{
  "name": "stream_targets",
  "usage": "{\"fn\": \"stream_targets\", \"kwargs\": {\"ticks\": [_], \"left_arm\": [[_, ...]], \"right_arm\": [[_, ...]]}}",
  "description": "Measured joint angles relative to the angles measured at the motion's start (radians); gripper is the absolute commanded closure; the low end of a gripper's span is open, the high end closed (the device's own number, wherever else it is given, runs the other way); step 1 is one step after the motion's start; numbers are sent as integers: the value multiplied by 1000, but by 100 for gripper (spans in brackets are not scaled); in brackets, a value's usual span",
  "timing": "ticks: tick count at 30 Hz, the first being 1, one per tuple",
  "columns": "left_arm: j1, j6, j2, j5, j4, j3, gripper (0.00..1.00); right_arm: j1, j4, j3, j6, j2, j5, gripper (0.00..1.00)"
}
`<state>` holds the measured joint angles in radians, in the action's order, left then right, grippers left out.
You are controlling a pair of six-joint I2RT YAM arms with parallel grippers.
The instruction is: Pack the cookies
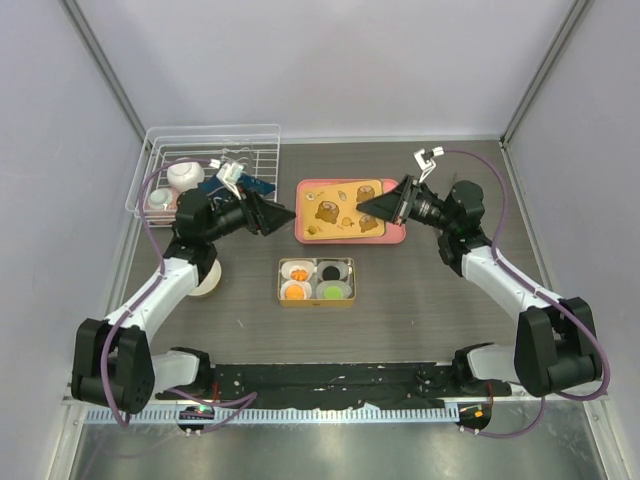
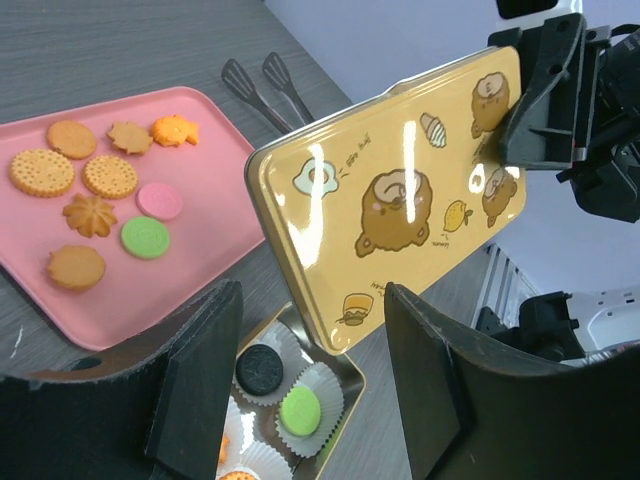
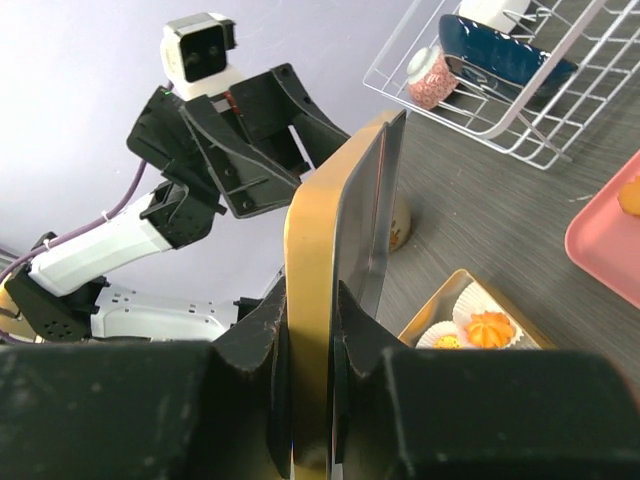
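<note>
Cookies lie on a pink tray (image 2: 200,270): several orange ones, a pink one (image 2: 159,200) and a green one (image 2: 146,238). The open gold tin (image 1: 281,282) holds white paper cups with a black cookie (image 2: 260,368), a green cookie (image 2: 298,410) and orange cookies (image 3: 490,327). My right gripper (image 3: 312,320) is shut on the edge of the yellow bear-printed tin lid (image 2: 400,200), which hangs tilted above the tray (image 1: 400,236). My left gripper (image 2: 312,300) is open just short of the lid's lower corner, over the tin, with nothing between its fingers.
A white wire rack (image 1: 210,160) with bowls stands at the back left. A white cup (image 1: 207,282) sits under the left forearm. Black tongs (image 2: 265,85) lie beyond the tray. The two arms face each other closely over the tray.
</note>
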<state>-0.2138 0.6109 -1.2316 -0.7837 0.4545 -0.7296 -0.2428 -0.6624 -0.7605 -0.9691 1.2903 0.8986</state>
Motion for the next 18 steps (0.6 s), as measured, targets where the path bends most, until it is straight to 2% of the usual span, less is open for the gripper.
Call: {"fn": "stream_targets", "kwargs": {"ticks": [18], "left_arm": [[0, -179, 50, 58, -110, 14, 39]], "right_arm": [[-92, -44, 180, -76, 98, -78, 99]]}}
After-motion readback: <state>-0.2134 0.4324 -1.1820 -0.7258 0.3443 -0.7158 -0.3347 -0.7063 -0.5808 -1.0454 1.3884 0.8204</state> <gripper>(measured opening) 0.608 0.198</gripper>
